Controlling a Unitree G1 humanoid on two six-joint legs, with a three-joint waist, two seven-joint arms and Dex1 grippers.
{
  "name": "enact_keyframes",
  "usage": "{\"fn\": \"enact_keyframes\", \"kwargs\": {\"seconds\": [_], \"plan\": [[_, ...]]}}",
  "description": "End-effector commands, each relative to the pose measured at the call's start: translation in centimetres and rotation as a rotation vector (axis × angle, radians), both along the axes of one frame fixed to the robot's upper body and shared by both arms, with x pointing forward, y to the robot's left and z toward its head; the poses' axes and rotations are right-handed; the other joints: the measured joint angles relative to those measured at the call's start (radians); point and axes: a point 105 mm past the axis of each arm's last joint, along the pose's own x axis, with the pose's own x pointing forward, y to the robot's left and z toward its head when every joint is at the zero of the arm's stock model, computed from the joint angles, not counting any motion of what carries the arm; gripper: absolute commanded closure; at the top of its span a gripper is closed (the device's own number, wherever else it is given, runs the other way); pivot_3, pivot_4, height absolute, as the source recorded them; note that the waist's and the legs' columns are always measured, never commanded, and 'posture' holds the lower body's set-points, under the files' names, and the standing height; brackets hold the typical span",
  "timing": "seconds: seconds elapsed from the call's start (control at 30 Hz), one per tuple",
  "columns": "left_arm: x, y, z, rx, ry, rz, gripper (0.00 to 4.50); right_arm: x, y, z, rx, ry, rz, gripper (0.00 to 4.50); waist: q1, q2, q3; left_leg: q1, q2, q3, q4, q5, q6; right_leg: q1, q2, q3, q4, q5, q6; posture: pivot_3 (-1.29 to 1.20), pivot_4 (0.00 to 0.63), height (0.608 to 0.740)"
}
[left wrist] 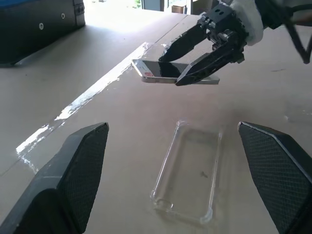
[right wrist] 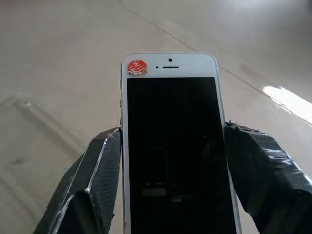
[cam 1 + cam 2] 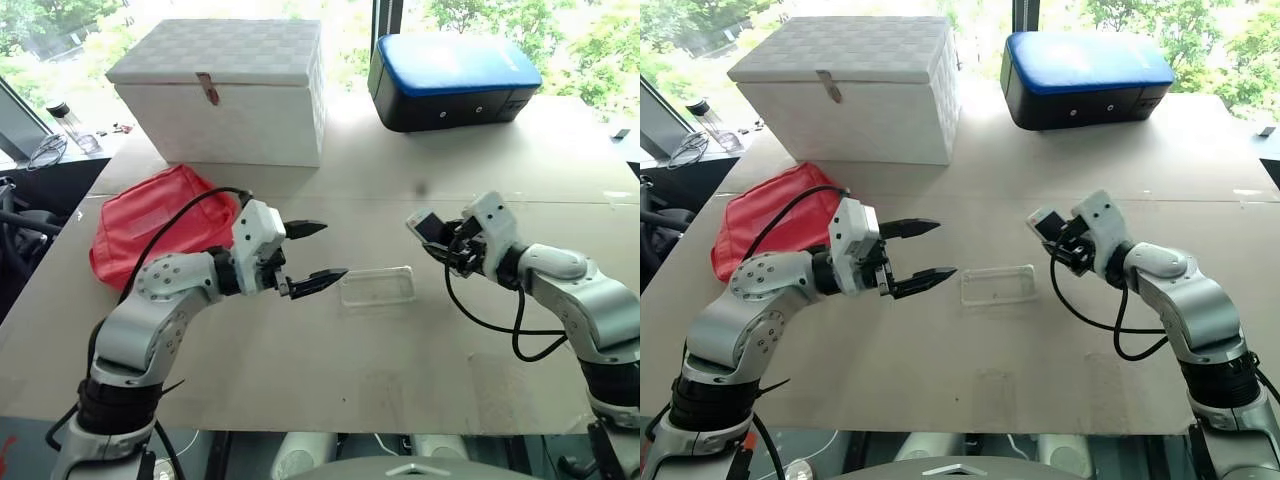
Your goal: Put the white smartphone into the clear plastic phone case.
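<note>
windows run behind the table (image 3: 330,340), green trees outside. table top is pale beige board, w/ a taped seam running across it past mid-depth.

biggest item: white box (image 3: 225,90) w/ woven-look lid and a small front latch, far side, left of centre. right of it a dark case w/ blue top (image 3: 455,80), also at the far edge. red bag (image 3: 150,225) lies flat on the left, in front of the box, partly behind the l arm. a bottle (image 3: 72,127) and glasses (image 3: 45,152) sit off the table's far left corner, on a pale window sill.

l gripper (image 3: 318,252) hangs above the table just left of centre, pointing roughly level toward the right; fingers spread wide, nothing between them. tips are near the case's left end but apart from it.

r gripper (image 1: 195,63) is up off the table on the right, pointing left and a bit down. it's clamped on the phone (image 2: 175,146), one finger on each long side, screen up in the r wrist view. phone is white-bezelled, dark screen, w/ a small red sticker (image 2: 137,67) by the earpiece at its free end. phone is in the air, clear of the table, just right of the case and above it, not touching it.

case (image 3: 377,286) lies flat on the table at centre, open side up, between the two grippers, long axis left-right. it holds nothing and neither gripper touches it.
</note>
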Motion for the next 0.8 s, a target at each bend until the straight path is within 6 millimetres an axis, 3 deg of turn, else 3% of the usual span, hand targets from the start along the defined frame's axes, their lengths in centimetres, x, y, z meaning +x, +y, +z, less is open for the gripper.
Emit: {"fn": "enact_keyframes", "kwargs": {"seconds": [0.03,0.17,0.3,0.8], "plan": [[-0.4,1.4,0.3,0.024,-0.039,0.034,0.14,-1.1,2.6,2.0,-0.051,-0.101,0.216,1.79,0.000,0.000,0.000,0.000,0.000,0.000,0.000,0.000,0.000,0.000,0.000,0.000,0.000,0.000,0.000,0.00,0.150,0.740],[-1.0,2.8,-0.6,0.038,-0.020,0.084,0.14,-1.8,4.2,1.8,-0.147,-0.122,0.408,1.79,0.000,0.000,0.000,0.000,0.000,0.000,0.000,-0.001,-0.001,0.000,0.000,0.000,0.000,0.000,0.000,0.00,0.150,0.740],[-1.7,3.4,-1.0,0.045,-0.017,0.124,0.14,-1.6,4.5,-0.6,-0.309,-0.115,0.532,1.79,0.006,0.000,0.001,0.000,0.000,0.000,0.000,-0.002,-0.003,0.000,0.000,0.000,0.000,0.000,0.000,0.00,0.150,0.740],[-2.6,4.0,-1.6,0.056,-0.016,0.177,0.14,-1.0,3.3,-4.0,-0.520,-0.050,0.637,1.79,0.009,-0.001,0.001,0.000,0.000,0.000,0.000,-0.003,-0.004,0.000,0.000,0.000,-0.001,0.000,0.000,0.00,0.150,0.740]]}}
